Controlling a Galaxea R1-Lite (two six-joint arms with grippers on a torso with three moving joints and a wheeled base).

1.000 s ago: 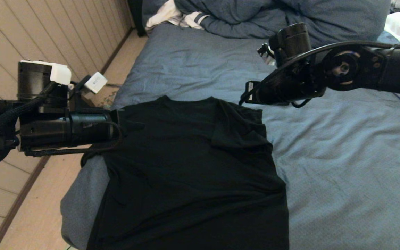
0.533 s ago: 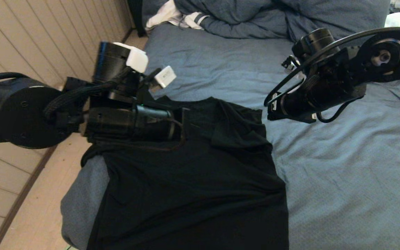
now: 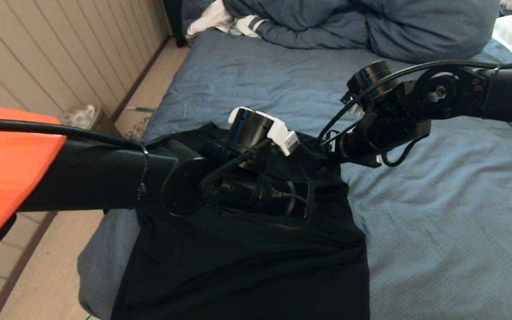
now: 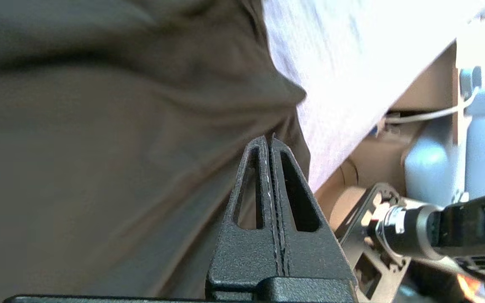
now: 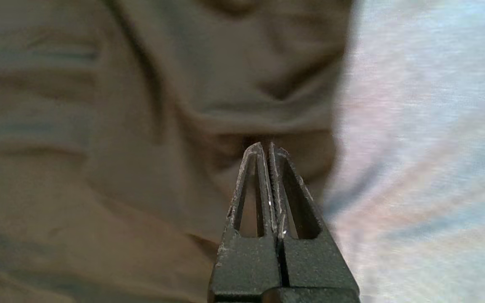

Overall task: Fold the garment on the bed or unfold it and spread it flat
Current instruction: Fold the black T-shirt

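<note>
Both arms have swung inward over the garment (image 3: pixel 247 249) on the bed (image 3: pixel 438 213). Left gripper (image 4: pixel 269 141) and right gripper (image 5: pixel 265 147) fingers are pressed together, empty, cloth just beyond the tips. Folding step; next requires opening and pinching an edge.

Looks like somebody's bedroom at home: a big bed (image 3: pixel 438 213) in a wrinkled slate-blue sheet is taking up most of the room, with a bulky blue duvet (image 3: pixel 371 22) bunching up at the far end. Pale wood flooring (image 3: pixel 38 275) and a slatted wall (image 3: pixel 51 53) are running alongside it.
</note>
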